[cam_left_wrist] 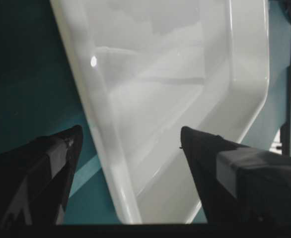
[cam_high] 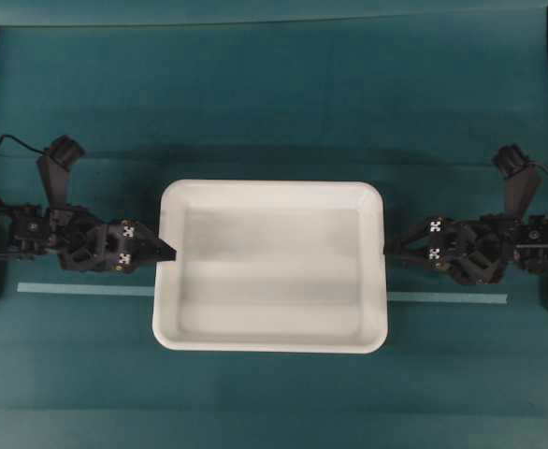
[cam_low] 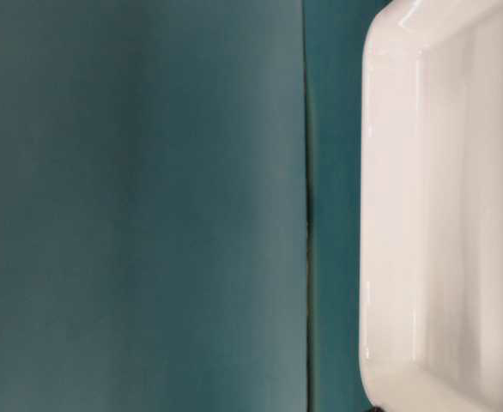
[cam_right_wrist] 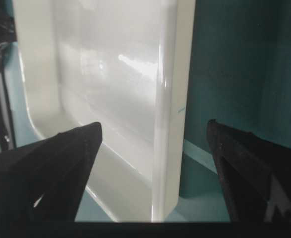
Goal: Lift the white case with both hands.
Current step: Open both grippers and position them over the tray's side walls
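One white case (cam_high: 270,267) sits on the teal table cover (cam_high: 274,103), roughly centred in the overhead view, flat on its base with the hollow facing up; nothing lies inside it. Two black arms are present, one at each short end. The left gripper (cam_high: 166,251) points at the left rim, its tip reaching the rim's edge in the overhead view. In the left wrist view the two fingers (cam_left_wrist: 46,173) stand wide apart with the rim wall of the case between them, one finger outside the case and the other over its inside; no contact with the plastic can be confirmed there. The right gripper (cam_high: 391,251) points at the right rim, tip just at the rim. In the right wrist view its two fingers (cam_right_wrist: 61,158) are likewise spread wide, straddling the rim wall with a clear gap on both sides; it holds nothing. One pale strip of tape (cam_high: 87,289) runs across the cover, showing on both sides of the case and passing beneath it. The table-level view shows only one corner-to-corner stretch of the case rim and one seam in the teal cover; it appears rotated, so whether the case rests fully on the surface cannot be judged from it.
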`<action>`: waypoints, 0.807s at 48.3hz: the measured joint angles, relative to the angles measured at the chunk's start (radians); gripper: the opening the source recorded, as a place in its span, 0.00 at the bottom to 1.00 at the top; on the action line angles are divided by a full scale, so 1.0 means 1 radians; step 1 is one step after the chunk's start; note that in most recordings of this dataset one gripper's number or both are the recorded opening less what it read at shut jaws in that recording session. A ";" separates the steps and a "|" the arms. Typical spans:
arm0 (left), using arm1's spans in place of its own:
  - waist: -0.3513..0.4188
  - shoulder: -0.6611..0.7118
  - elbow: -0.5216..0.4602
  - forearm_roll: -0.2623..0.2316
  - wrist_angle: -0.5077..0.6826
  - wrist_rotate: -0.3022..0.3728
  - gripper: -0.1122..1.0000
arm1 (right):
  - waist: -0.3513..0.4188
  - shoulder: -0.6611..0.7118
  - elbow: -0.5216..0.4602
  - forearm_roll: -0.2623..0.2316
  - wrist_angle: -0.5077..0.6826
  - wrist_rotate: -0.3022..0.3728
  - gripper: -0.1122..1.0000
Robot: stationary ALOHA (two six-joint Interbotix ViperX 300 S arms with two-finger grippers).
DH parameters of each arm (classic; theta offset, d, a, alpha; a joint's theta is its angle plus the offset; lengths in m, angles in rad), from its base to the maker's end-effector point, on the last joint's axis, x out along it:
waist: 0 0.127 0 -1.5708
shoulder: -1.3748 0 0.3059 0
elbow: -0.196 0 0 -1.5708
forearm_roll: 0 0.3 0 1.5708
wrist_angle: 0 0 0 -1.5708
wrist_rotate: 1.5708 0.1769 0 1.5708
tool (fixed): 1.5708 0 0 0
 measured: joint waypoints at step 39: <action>-0.003 0.034 -0.017 0.000 0.002 0.000 0.84 | 0.000 0.130 -0.089 0.015 -0.008 0.003 0.79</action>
